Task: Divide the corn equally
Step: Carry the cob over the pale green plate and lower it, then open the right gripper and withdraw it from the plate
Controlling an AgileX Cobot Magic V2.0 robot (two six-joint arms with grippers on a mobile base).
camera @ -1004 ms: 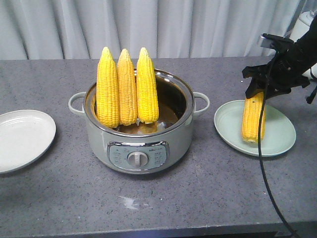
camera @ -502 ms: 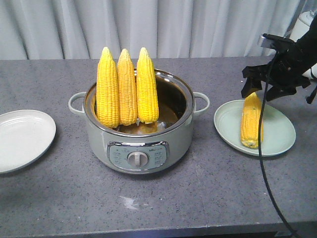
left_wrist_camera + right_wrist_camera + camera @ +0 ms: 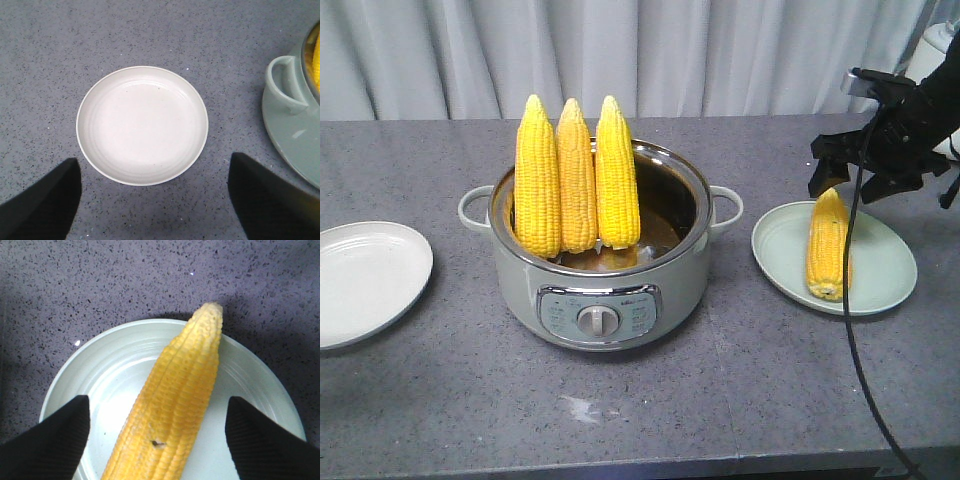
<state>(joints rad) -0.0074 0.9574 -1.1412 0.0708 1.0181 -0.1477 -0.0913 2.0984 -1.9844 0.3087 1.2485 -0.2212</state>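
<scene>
Three corn cobs (image 3: 576, 180) stand upright, leaning on the far left rim of a grey-green cooker pot (image 3: 600, 290). Another corn cob (image 3: 827, 245) lies flat on the pale green plate (image 3: 880, 270) at the right. My right gripper (image 3: 840, 175) hovers open just above that cob's pointed end. In the right wrist view the cob (image 3: 175, 405) lies between the spread fingers of the right gripper (image 3: 157, 402), untouched. My left gripper (image 3: 155, 165) hangs open over the near rim of an empty white plate (image 3: 142, 115).
The pot's left handle (image 3: 285, 85) is close to the right of the white plate (image 3: 360, 280). A black cable (image 3: 850, 310) hangs from the right arm across the green plate's front. A grey curtain closes the back of the table.
The right gripper let go of the cob. The cob's upper end dropped and it settled flat on the green plate.
</scene>
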